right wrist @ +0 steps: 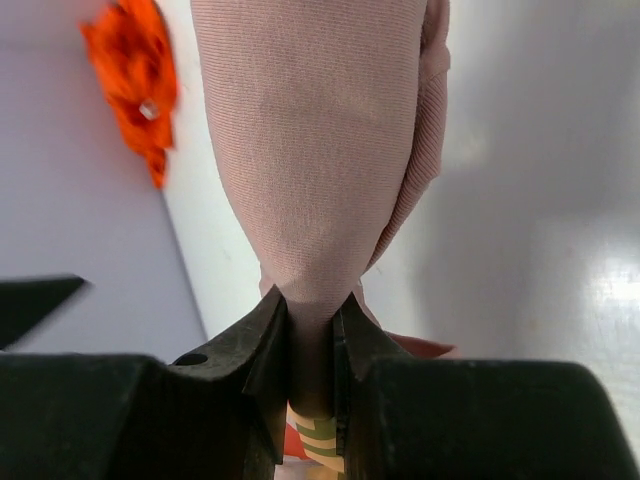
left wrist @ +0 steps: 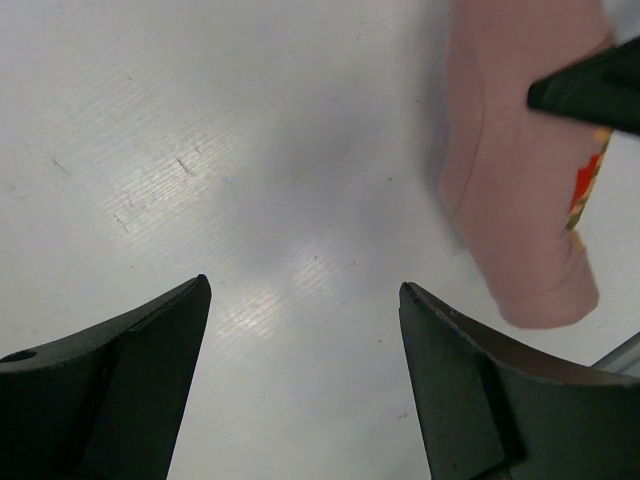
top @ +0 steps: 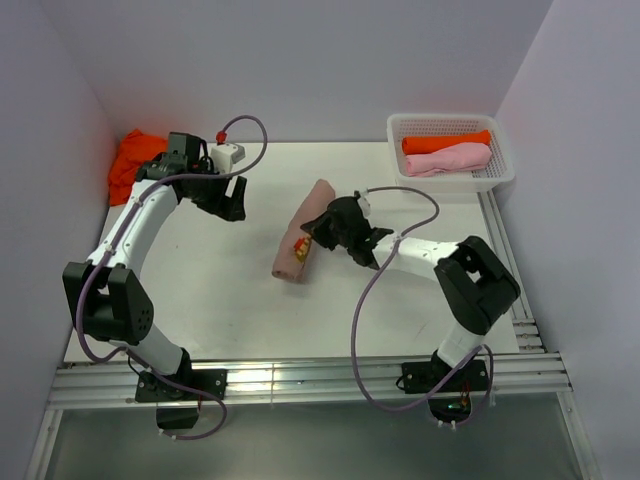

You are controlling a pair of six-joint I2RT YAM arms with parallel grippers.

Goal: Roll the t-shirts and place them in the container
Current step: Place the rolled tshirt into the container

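A dusty pinkish-brown t-shirt (top: 305, 230), rolled into a log with a coloured print near one end, is held up over mid-table. My right gripper (top: 318, 232) is shut on its side, a fold of cloth (right wrist: 320, 150) pinched between the fingers (right wrist: 311, 300). My left gripper (top: 232, 205) hovers to the roll's left, open over bare table (left wrist: 303, 285). In the left wrist view the roll (left wrist: 520, 200) lies at the upper right, with a right fingertip (left wrist: 590, 90) on it. A crumpled orange t-shirt (top: 130, 160) lies at the far left corner, and also shows in the right wrist view (right wrist: 135, 70).
A white mesh basket (top: 450, 122) stands at the far right corner. It holds a rolled orange shirt (top: 445, 143) and a rolled light pink shirt (top: 447, 159). Walls close in the table on the left, the back and the right. A metal rail (top: 300, 380) runs along the near edge.
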